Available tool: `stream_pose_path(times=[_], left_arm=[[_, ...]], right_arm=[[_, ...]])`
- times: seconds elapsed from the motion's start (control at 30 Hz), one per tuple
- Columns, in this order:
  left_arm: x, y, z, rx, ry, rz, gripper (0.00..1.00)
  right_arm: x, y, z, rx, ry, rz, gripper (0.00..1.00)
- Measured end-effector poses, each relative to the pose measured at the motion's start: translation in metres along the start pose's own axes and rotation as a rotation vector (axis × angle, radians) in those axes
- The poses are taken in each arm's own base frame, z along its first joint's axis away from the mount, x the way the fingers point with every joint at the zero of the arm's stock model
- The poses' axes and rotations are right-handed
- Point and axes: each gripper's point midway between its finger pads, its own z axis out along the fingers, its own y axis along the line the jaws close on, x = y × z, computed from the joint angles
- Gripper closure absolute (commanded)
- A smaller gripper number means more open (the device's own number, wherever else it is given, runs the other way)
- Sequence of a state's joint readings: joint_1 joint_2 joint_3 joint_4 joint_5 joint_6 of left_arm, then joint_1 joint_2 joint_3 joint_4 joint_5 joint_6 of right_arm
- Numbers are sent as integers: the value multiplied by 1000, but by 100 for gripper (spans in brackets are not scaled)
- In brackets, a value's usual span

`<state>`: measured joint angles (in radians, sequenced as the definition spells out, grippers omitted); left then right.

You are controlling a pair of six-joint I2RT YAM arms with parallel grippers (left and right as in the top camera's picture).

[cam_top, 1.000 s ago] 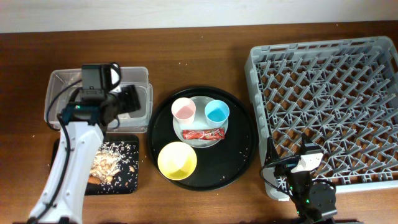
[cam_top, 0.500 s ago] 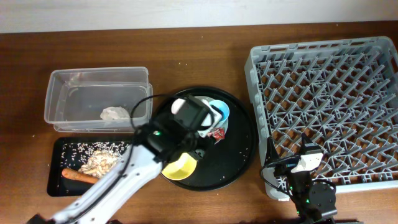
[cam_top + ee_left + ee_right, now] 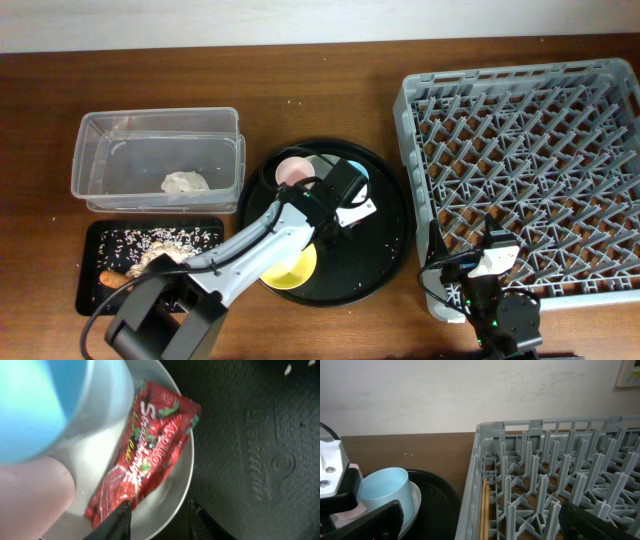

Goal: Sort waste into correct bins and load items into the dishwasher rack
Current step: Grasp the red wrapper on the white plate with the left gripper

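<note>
On the pale plate [image 3: 181, 485], red snack wrapper [image 3: 145, 455] lies at 12 o'clock of left claw [image 3: 159, 512], parted, empty. Step looks like wrapper pickup; next: lower, close on it. Right claw [image 3: 482, 522] wide, empty.

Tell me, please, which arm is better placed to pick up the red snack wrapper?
Left. The left fingers hover open directly over the wrapper on the plate; the right arm sits by the rack's near corner, off the round tray.
</note>
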<state>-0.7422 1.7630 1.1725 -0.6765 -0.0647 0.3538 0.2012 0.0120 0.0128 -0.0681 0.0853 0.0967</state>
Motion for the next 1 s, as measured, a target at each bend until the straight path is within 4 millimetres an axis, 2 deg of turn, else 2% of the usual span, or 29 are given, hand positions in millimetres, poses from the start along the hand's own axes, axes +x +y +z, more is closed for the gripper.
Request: stream_pose_path(times=[0.07,0.17,0.23,0.33,0.37,0.4,0.67,0.77,0.9,1.0], left_arm=[[-3,1,6,-3,-7,2,67],[3,-2,25,5,36,5,67],[4,-1,26,2,41,5,68],[2,0,33,-2,38,7,92],[3,-1,36,0,43,8,98],[4,-1,37,1,46,15,100],[10,-2,35,3,73,15,100],[6,4,16,-23,45,13,100],[-20,18,-44,-91,-118,-3,100],[-21,28,-69,-151,-154,-12,100]], right_arm=[[0,0,0,0,0,0,2],[0,0,0,0,0,-1,2],[0,0,0,0,0,-1,2],[0,0,0,0,0,0,2],[0,0,0,0,0,0,2],[0,0,0,0,0,0,2],[0,0,0,0,0,0,2],[0,0,0,0,0,-1,2],[0,0,0,0,0,0,2],[0,0,0,0,0,0,2]])
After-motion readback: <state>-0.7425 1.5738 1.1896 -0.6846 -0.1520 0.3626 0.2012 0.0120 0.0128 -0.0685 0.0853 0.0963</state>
